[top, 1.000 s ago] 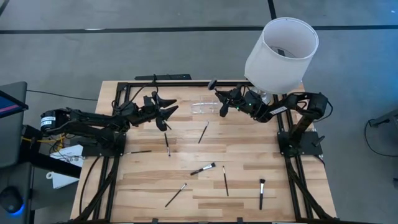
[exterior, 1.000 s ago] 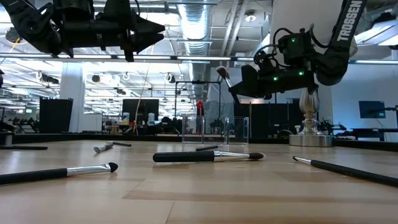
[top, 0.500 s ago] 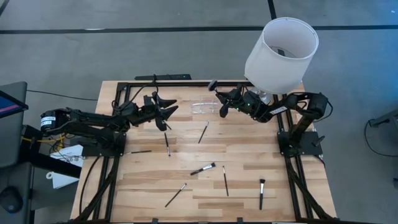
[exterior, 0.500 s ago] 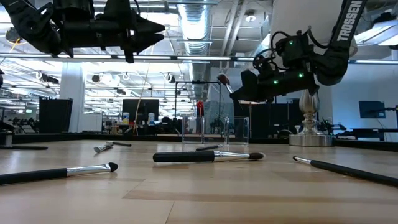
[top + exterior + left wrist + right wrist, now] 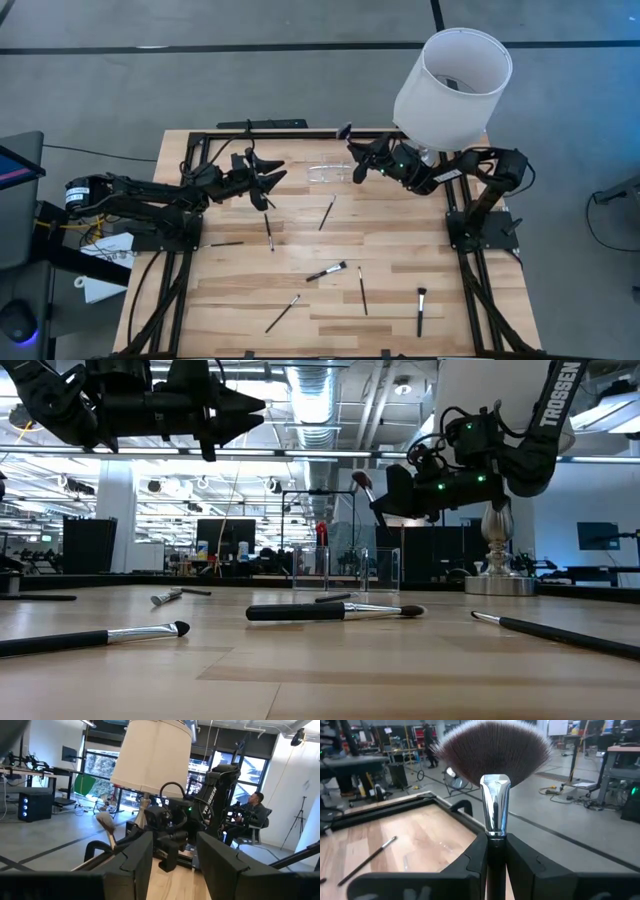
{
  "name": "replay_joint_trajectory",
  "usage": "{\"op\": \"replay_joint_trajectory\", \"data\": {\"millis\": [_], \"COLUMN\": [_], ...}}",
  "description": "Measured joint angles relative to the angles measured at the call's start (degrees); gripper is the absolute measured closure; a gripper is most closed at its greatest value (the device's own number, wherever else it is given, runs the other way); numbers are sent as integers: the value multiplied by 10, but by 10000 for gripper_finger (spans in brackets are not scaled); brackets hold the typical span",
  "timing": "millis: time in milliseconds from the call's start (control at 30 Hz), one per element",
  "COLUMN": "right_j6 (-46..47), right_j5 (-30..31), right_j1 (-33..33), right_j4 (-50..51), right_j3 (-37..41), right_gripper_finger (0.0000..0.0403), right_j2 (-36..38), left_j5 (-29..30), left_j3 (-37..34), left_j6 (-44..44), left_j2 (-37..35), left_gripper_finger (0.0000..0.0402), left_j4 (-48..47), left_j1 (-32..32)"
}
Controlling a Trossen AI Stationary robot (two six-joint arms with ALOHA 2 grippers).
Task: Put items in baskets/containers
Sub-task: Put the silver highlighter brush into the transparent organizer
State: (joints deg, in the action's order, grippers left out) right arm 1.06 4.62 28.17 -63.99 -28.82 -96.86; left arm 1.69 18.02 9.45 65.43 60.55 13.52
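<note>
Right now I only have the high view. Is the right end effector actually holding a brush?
Observer: Yes. The right wrist view shows the right end effector shut on a fan brush, just below its silver ferrule.
Operator: Is it in the organizer?
Observer: No. In the low view it hangs well above the clear organizer, brush head tilted up.
Operator: Left side?
Observer: The left end effector is open, with nothing between its fingers.

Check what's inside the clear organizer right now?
In the high view the clear organizer looks empty: only wood shows through its walls. The right gripper holds a fan brush above its far end. The low view cannot settle its floor.
</note>
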Motion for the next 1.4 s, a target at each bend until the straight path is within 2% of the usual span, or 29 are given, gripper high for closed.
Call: {"op": "replay_joint_trajectory", "data": {"millis": [500, 1167, 1400], "right_j6": [7, 24, 26], "right_j5": [-2, 3, 3], "right_j1": [0, -12, -11], "right_j4": [-50, -16, -15], "right_j3": [-33, -33, -33], "right_gripper_finger": [356, 340, 311], "right_j2": [-112, -110, -109], "left_j5": [0, 0, 0], "left_j3": [0, 0, 0], "left_j6": [-1, -1, -2], "left_j2": [7, 7, 7], "left_gripper_finger": [253, 253, 253], "left_j4": [-2, -1, -16], "left_j1": [-4, -4, -4]}}
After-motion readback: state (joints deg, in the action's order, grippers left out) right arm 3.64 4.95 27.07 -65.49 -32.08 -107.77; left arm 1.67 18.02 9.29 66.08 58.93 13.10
